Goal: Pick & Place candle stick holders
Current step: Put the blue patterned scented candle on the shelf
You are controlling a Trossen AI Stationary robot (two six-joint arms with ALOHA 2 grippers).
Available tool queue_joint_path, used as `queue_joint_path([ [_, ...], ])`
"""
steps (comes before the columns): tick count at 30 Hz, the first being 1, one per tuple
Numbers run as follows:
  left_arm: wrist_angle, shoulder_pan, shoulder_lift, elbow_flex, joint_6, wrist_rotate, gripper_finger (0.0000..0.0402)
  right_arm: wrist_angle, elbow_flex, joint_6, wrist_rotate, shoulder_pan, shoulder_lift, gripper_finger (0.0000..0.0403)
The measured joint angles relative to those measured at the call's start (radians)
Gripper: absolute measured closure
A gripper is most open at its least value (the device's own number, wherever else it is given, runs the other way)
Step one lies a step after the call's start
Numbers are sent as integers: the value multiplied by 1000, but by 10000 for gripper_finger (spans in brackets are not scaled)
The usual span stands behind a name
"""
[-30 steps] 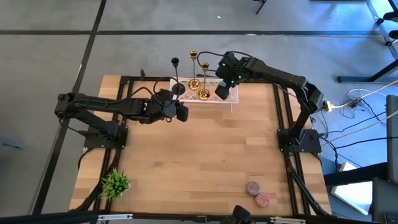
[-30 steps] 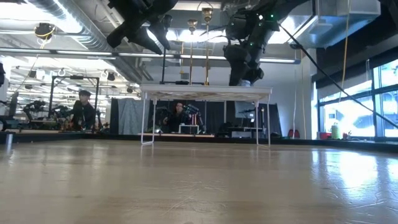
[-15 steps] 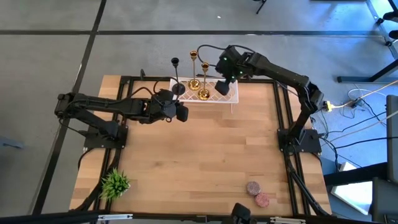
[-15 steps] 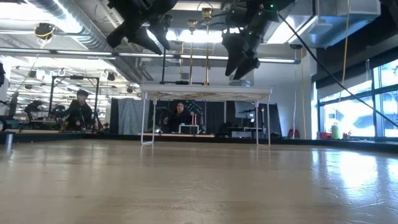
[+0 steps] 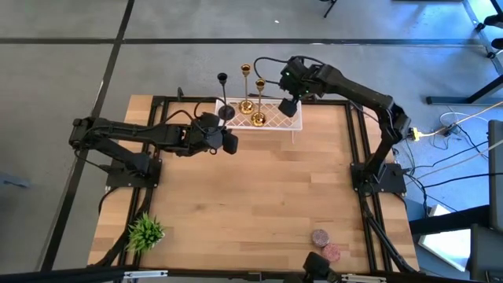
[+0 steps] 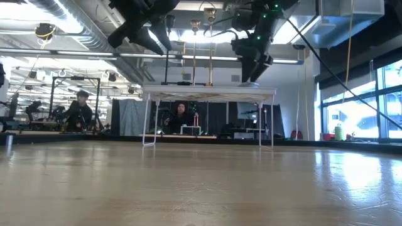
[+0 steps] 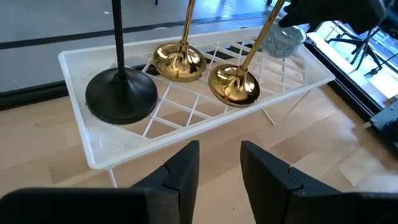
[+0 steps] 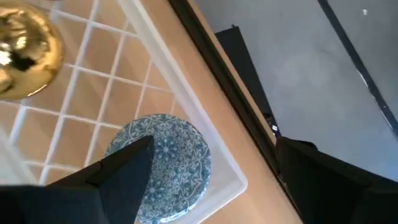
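Black holder (image 7: 120, 93) and two gold holders (image 7: 179, 61) (image 7: 234, 84) upright in a row on white rack (image 7: 99, 152) at tabletop (image 5: 259, 196) far edge. Blue patterned disc (image 8: 163, 160) at rack's end past the golds. Right gripper (image 8: 211, 171) above disc, fingers wide apart, empty. Left gripper (image 7: 219, 165) just before rack, fingers slightly apart, empty. No readable writing.
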Motion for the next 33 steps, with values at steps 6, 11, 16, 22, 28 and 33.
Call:
queue_joint_path([
  [6, 0, 0, 0, 0, 2, -17, 288, 26, 0, -3, -69, 6, -9, 64],
  [11, 0, 0, 0, 0, 2, -17, 288, 33, 0, 13, -155, 6, -11, 64],
  [16, 0, 0, 0, 0, 1, -18, 288, 45, -1, 23, -210, 6, -52, 64],
  [22, 0, 0, 0, 0, 10, -16, 288, 67, -1, -46, -219, 6, -130, 64],
  [28, -1, 0, 0, 0, 75, 52, 288, 28, -1, 58, -114, 5, -203, 59],
  [33, 0, 0, 0, 0, 68, 85, 288, -32, -1, 149, -74, 6, -249, 57],
])
